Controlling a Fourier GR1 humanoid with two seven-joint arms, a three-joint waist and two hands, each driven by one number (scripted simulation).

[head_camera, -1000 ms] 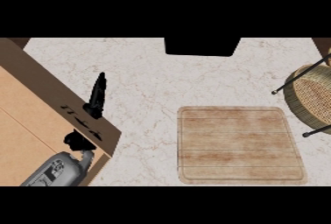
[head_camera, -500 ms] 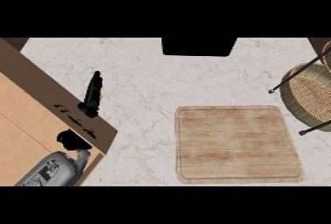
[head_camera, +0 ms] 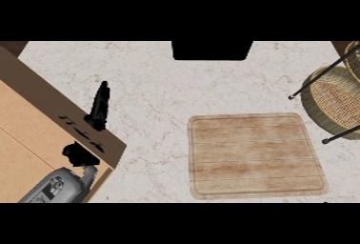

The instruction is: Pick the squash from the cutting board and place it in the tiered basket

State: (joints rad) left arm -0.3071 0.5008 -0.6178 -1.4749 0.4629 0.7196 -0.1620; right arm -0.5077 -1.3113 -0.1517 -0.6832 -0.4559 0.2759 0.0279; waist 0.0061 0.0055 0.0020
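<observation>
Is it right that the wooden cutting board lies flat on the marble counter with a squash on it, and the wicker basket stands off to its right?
Not quite. In the head view the cutting board is bare; no squash shows anywhere. The rest holds: it lies flat on the marble counter, and the wicker basket stands to its right.

Wooden cutting board (head_camera: 256,155) flat on counter, wicker tiered basket (head_camera: 337,97) at right edge
</observation>
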